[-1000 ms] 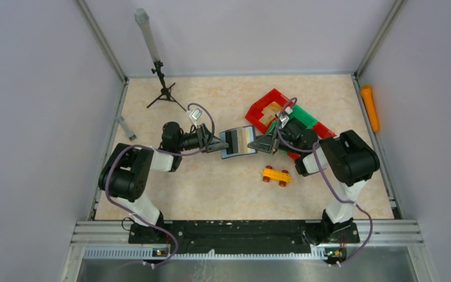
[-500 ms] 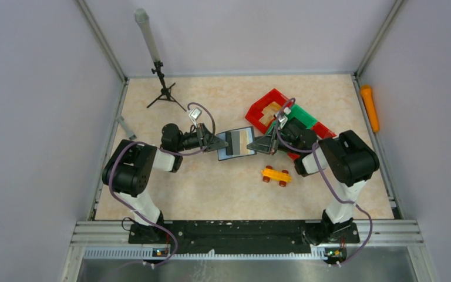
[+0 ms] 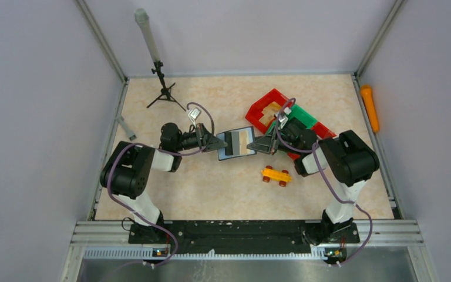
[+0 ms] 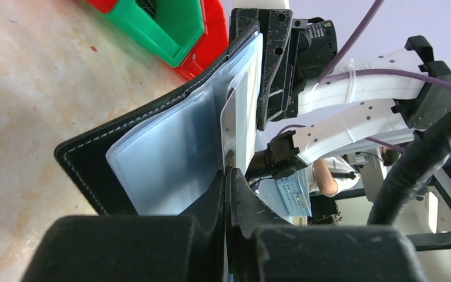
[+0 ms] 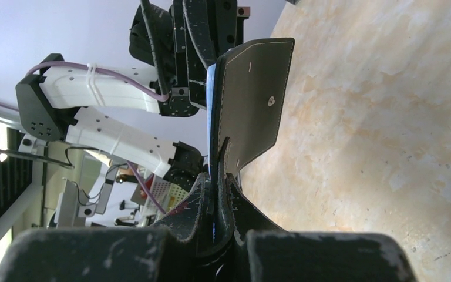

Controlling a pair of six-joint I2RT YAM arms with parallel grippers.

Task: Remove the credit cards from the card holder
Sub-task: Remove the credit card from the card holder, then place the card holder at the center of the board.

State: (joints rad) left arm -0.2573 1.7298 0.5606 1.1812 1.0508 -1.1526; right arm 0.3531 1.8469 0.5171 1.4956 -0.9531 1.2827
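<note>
The black card holder [image 3: 238, 143] hangs open above the table between my two grippers. My left gripper [image 3: 218, 144] is shut on something thin inside it. In the left wrist view the fingers [image 4: 227, 176] pinch a thin pale leaf [image 4: 235, 117] beside the clear sleeves [image 4: 170, 147]; I cannot tell whether it is a card or a sleeve. My right gripper [image 3: 257, 144] is shut on the right edge. In the right wrist view it [image 5: 217, 176] grips the black cover [image 5: 252, 111] with its silver snap [image 5: 272, 100]; a blue card edge [image 5: 211, 117] shows behind.
Red and green bins [image 3: 276, 108] lie behind the right gripper. A yellow-orange toy car [image 3: 276, 175] sits on the table below the holder. A small tripod [image 3: 161, 88] stands at the back left. An orange object [image 3: 369, 107] lies outside the right wall.
The left gripper has closed. The right gripper keeps its hold.
</note>
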